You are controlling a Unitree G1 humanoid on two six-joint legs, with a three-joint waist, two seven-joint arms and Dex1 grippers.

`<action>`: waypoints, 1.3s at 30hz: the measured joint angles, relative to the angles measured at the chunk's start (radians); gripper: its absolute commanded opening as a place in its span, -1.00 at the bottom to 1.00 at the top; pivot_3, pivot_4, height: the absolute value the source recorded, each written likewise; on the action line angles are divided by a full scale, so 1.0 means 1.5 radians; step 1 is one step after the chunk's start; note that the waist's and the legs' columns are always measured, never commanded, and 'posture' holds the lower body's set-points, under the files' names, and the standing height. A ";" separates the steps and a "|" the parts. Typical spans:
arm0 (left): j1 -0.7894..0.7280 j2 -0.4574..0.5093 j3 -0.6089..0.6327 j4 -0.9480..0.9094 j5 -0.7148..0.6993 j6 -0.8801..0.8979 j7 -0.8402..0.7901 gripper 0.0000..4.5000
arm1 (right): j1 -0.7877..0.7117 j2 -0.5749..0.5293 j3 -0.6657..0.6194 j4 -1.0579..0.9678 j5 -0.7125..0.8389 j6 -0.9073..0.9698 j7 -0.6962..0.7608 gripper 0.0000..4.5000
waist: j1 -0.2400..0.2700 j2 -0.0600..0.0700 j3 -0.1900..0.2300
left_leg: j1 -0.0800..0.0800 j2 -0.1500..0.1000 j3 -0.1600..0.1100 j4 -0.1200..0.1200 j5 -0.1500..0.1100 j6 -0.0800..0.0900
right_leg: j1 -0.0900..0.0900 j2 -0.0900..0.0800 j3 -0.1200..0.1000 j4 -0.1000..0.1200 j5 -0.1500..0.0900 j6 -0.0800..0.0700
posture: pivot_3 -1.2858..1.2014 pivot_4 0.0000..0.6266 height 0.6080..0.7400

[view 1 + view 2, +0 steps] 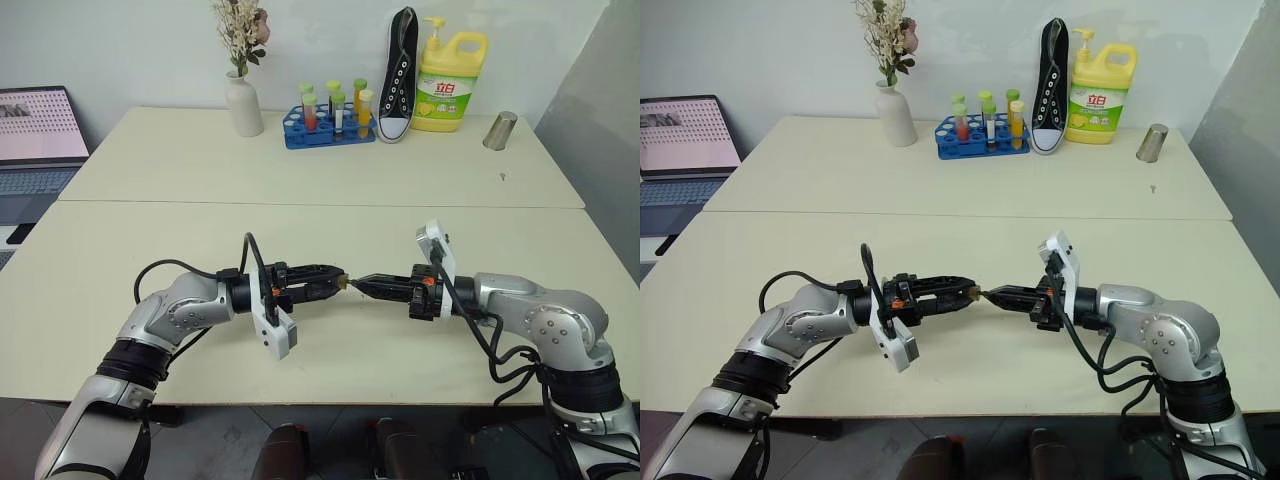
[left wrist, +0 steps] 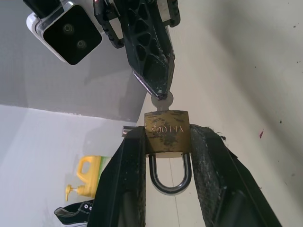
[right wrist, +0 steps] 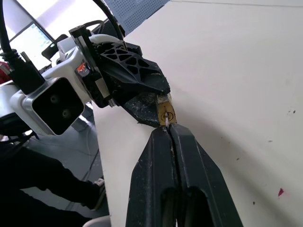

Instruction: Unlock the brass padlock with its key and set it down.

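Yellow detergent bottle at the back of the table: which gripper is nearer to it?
Right. The right gripper sits closer below the detergent bottle; the left gripper, holding the brass padlock, is further left.

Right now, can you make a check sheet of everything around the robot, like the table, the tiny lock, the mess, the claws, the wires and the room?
Surface: pale table, two tops pushed together, a few small marks.
Job's things: brass padlock held above the table, shackle still closed; key sits in its keyhole.
Clutter: along the far edge, vase of dried flowers, blue tube rack, black sneaker, yellow detergent bottle, metal cup.
Grippers: left gripper clamps the padlock body; right gripper is shut on the key.
Cables: black cables loop beside both forearms.
Surroundings: laptop at the left, white wall behind.
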 measured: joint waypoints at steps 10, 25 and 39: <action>-0.007 0.011 0.004 0.012 0.037 -0.029 0.032 -0.57 | -0.074 0.088 -0.125 0.142 0.214 0.234 -0.221 -1.00 | -0.001 0.000 0.000 | 0.000 0.000 0.000 -0.001 0.000 0.000 | 0.000 -0.001 0.000 0.000 0.000 0.000 | 0.03 -0.52 1.00; -0.007 0.016 0.005 0.013 0.061 -0.041 0.067 -0.57 | -0.087 0.054 -0.096 0.227 0.471 0.217 -0.451 -1.00 | -0.002 0.000 0.000 | -0.001 0.000 0.000 -0.001 0.000 0.000 | 0.000 -0.001 0.000 0.000 0.000 0.000 | 0.03 -0.52 1.00; -0.008 0.017 0.000 0.012 0.074 -0.045 0.079 -0.57 | -0.059 -0.040 0.024 0.210 0.640 0.081 -0.540 -1.00 | -0.003 0.000 0.000 | -0.001 0.000 0.000 -0.001 0.000 0.000 | 0.000 -0.001 0.000 0.000 0.000 0.000 | 0.03 -0.52 1.00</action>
